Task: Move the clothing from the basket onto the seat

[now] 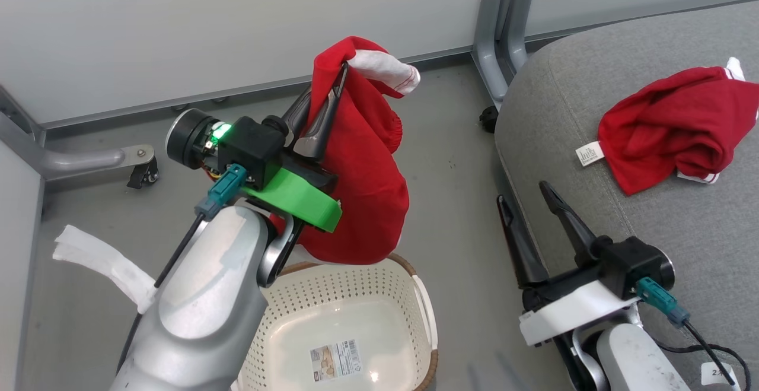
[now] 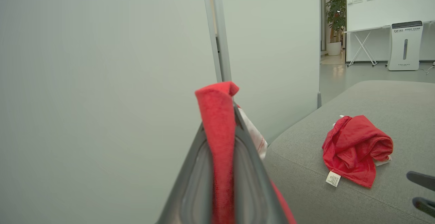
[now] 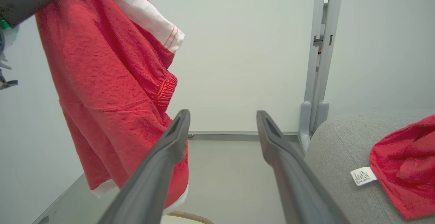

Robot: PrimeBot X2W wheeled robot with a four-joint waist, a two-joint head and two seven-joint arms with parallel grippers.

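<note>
My left gripper [image 1: 332, 85] is shut on a red garment [image 1: 362, 171] with a white trim band, which hangs from it above the far rim of the cream perforated basket [image 1: 356, 296]. The basket holds no clothing, only a label on its floor. In the left wrist view the red garment [image 2: 219, 142] is pinched between the fingers. A second red garment [image 1: 676, 127] with a white tag lies crumpled on the grey seat [image 1: 593, 88]. My right gripper [image 1: 525, 192] stands open at the seat's left edge, with nothing in it; the right wrist view shows the same right gripper [image 3: 222, 117] open.
Pale partition walls with grey metal posts [image 1: 504, 29] and castors [image 1: 142, 174] close off the back. A white cloth strip [image 1: 101, 260] sticks out from my left arm above the grey floor at the left. Bare floor lies between basket and seat.
</note>
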